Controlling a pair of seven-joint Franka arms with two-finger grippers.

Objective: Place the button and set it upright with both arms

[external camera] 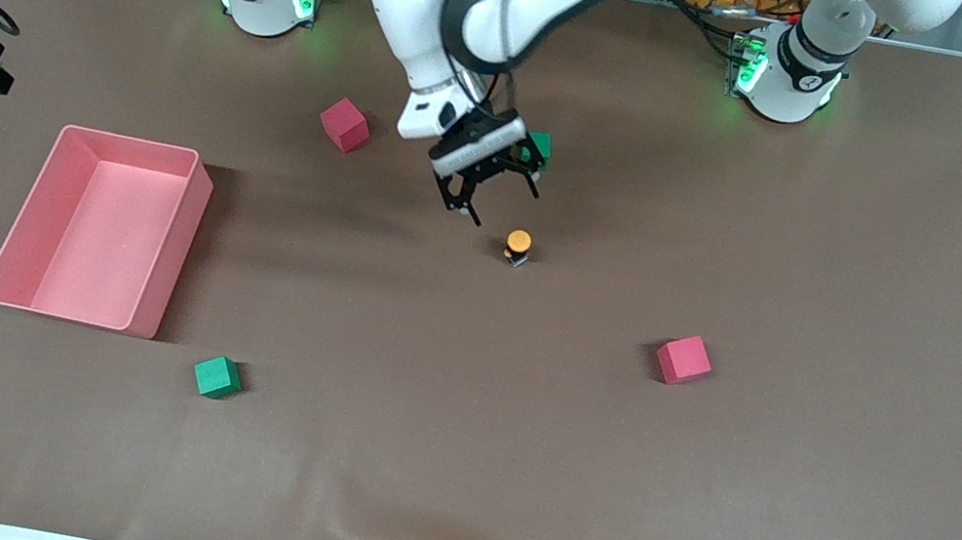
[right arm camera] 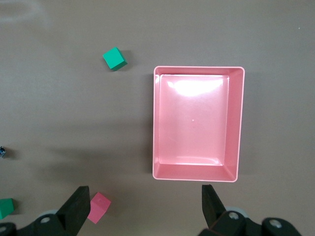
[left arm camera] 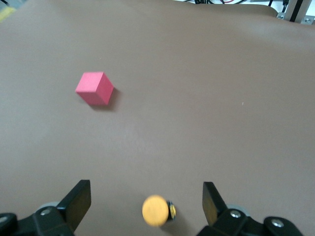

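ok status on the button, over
Left gripper open, over the table beside the button. Button on its side on the table, untouched. Right gripper open, waiting above the pink bin. Nothing in the way.

Brown table [external camera: 794, 513] with orange-capped button [external camera: 517, 248], pink bin [external camera: 167, 254], two red cubes [external camera: 684, 360], two green cubes [external camera: 217, 377]

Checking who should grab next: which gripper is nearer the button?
Left. The left gripper, open, hangs beside and well above the button. The right gripper, open, is high over the pink bin.
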